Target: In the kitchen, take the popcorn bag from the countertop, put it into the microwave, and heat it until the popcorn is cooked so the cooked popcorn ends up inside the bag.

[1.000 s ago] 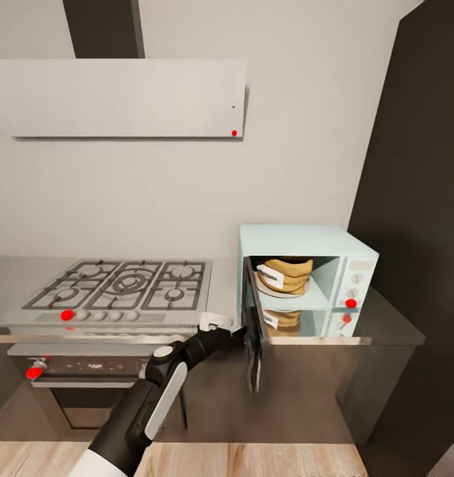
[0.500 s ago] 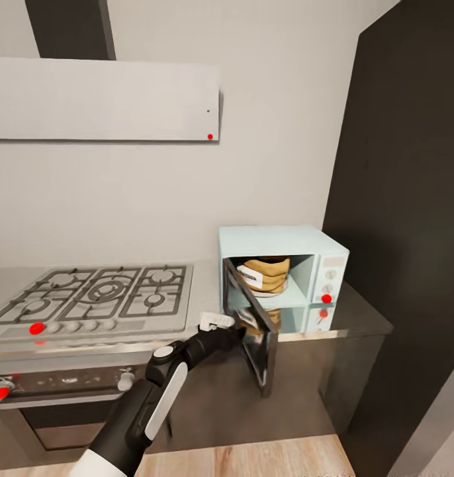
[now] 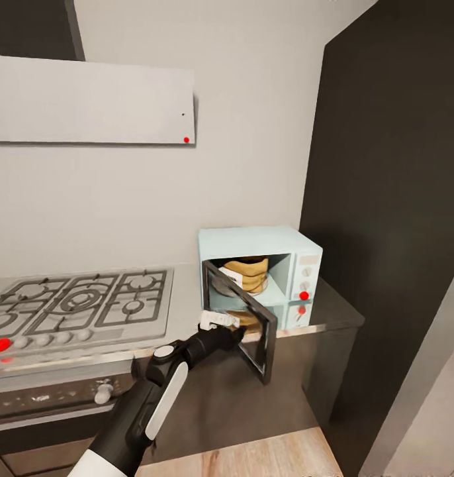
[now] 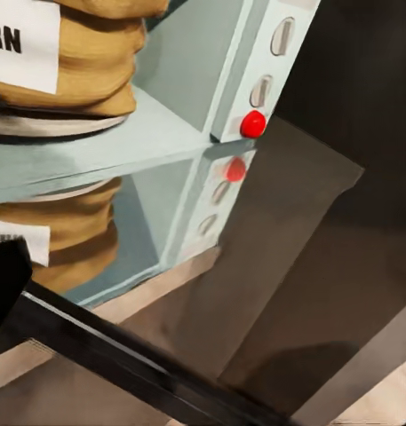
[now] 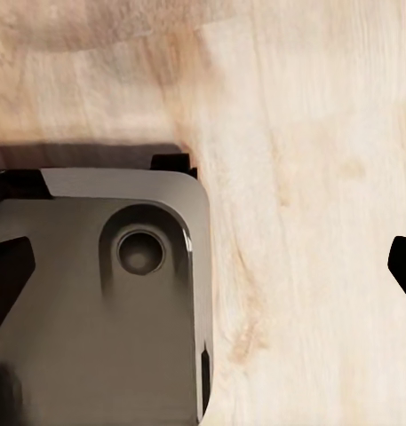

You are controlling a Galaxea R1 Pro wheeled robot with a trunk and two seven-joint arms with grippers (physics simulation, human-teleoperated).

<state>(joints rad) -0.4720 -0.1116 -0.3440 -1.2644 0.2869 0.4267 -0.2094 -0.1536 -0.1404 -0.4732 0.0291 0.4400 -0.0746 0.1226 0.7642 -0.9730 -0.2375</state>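
While popcorn bag (image 3: pixel 245 273) sits inside microwave (image 3: pixel 260 275), door (image 3: pixel 243 326) half-open, swung outward. Left gripper (image 3: pixel 235 329) against door's outer face, microwave beyond; finger spread unclear. Left arm nearer.

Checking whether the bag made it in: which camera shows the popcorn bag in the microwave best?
The left wrist view: the popcorn bag sits close up on its white plate inside the microwave, label readable. The head view shows the bag small, partly behind the half-open door. The right wrist view faces wooden floor.
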